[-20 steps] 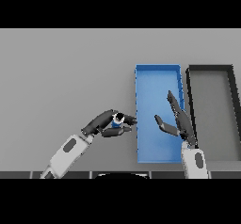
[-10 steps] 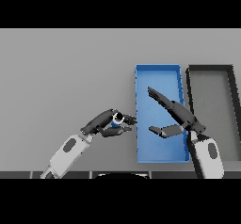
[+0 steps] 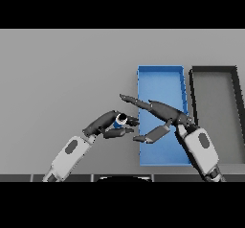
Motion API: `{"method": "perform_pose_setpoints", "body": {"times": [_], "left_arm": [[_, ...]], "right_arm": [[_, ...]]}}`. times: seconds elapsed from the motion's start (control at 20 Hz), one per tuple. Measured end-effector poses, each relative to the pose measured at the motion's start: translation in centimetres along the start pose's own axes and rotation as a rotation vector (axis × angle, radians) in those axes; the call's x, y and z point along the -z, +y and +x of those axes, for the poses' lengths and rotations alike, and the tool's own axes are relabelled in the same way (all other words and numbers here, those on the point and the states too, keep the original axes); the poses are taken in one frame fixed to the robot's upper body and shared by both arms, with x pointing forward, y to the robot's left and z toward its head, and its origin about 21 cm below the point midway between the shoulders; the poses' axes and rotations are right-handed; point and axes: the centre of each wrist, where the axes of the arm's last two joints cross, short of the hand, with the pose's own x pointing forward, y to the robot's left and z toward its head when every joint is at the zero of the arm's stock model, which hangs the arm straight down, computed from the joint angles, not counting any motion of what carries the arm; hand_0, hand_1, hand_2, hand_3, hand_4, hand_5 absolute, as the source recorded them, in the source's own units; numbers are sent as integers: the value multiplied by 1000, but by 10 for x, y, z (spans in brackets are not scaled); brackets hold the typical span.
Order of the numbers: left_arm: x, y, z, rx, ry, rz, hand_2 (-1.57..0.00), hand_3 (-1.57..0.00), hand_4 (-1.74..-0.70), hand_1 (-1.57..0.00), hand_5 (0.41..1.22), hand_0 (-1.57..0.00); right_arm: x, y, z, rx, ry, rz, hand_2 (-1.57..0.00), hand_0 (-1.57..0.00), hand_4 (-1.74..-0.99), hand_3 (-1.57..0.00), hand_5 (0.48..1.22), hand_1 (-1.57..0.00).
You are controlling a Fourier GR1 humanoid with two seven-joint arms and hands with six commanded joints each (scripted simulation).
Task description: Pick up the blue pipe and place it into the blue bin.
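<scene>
From the head view: the left hand [image 3: 109,125] has its fingers and thumb curled round the small blue pipe with a pale open end [image 3: 118,120], holding it just off the left wall of the shallow blue rectangular bin [image 3: 183,85], not yet over it. The right hand [image 3: 155,112] reaches across that bin with its fingers stretched straight out toward the pipe, thumb slung below, grasping nothing. A dark grey bin [image 3: 213,69] sits just beside the blue one on its right, on the grey table [image 3: 62,74]. My read: this looks like a hand-off or a carry into the bin. To do it well, keep the grip firm, carry the pipe past the bin's left rim, and let go only once it is clearly above the blue floor.
</scene>
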Motion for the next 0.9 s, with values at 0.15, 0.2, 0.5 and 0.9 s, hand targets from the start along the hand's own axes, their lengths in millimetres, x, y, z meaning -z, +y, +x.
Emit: {"method": "perform_pose_setpoints", "body": {"times": [0.15, 0.2, 0.5, 0.9], "left_arm": [[4, 0, -4, -16, -19, -21, -1571, -1494, -1732, -1571, 1221, -1571], [2, 0, -3, -24, -22, -24, -1571, -1504, -1730, -1571, 1221, -1571], [4, 1, -2, -34, -7, -43, -1571, -1450, -1723, -1571, 1221, -1571], [1, 9, 5, 117, 40, -39, -990, -623, -1658, -1008, 1192, -1030]], "right_arm": [[22, 2, -1, 5, -11, 57, 1, 1, -1241, 1, 532, 1], [30, 6, 0, 8, -6, 76, 1, 1, -1233, 1, 528, 1], [63, 5, -8, 10, 41, 119, -42, 1, -1231, 1, 512, -13], [91, 8, -3, 17, -4, 245, -1023, -1012, -1541, -828, 604, -1023]]}}
